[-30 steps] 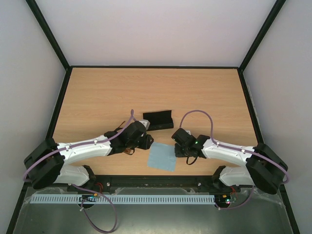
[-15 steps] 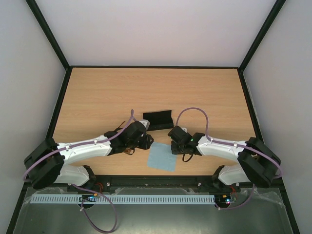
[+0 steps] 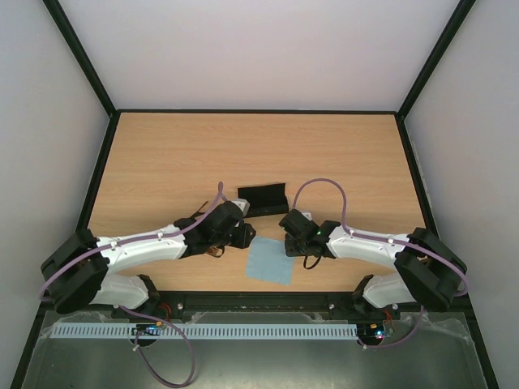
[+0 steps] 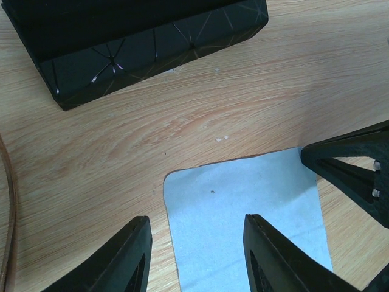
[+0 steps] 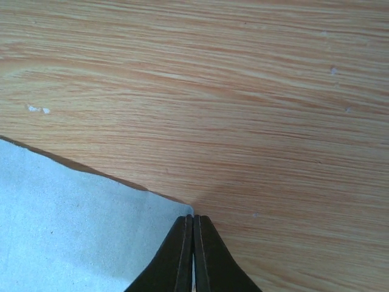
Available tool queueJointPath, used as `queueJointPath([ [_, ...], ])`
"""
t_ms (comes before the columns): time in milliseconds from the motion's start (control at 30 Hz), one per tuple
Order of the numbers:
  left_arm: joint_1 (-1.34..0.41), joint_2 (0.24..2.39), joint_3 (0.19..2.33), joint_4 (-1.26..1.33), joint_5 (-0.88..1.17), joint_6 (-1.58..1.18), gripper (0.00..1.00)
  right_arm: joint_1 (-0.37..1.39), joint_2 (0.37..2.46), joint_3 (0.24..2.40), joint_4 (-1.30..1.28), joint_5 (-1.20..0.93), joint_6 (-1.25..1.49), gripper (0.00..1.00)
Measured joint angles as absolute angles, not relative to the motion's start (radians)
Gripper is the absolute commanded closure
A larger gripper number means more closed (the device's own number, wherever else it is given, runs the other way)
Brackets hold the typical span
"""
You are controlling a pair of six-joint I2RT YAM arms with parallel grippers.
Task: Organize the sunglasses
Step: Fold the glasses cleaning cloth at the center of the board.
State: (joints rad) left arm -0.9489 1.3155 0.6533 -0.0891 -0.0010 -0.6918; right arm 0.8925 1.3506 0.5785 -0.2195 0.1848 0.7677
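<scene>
Wood table [image 3: 162,154], black rim. Sunglasses [image 4: 13,210] lie by L arm, mostly out of view. Only a thin brown temple shows at L wrist view's edge, running near-to-far, slightly bowed. L gripper [image 4: 197,258] released over blue cloth [image 4: 243,207]. R gripper [image 5: 193,243] clenched at cloth's corner; pinch unclear. Black case [image 4: 140,36] just beyond.

The light is bright and even from overhead. On the table [image 3: 162,154] soft, faint shadows sit beneath the arms toward 6 o'clock. The top view's walls splay at the edges. There is a dull sheen on the case [image 4: 121,55] at 11 o'clock, and the left gripper [image 4: 197,222] is a dark silhouette. The cloth [image 5: 61,237] casts a thin edge shadow, and the wood grain is crisp.
</scene>
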Motion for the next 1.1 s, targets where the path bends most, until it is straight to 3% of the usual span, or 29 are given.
queueJointPath([
  [700, -0.949, 1.404, 0.653, -0.065, 0.002, -0.691, 0.62, 0.841, 1.459, 0.684, -0.196, 0.232, 0.595, 0.99],
  [867, -0.949, 1.425, 0.653, -0.064, -0.012, -0.689, 0.73, 0.816, 1.475, 0.692, -0.178, 0.223, 0.556, 0.99],
  [1100, -0.949, 1.525, 0.657, -0.059, -0.024, -0.688, 0.76, 0.812, 1.482, 0.692, -0.167, 0.203, 0.535, 0.99],
])
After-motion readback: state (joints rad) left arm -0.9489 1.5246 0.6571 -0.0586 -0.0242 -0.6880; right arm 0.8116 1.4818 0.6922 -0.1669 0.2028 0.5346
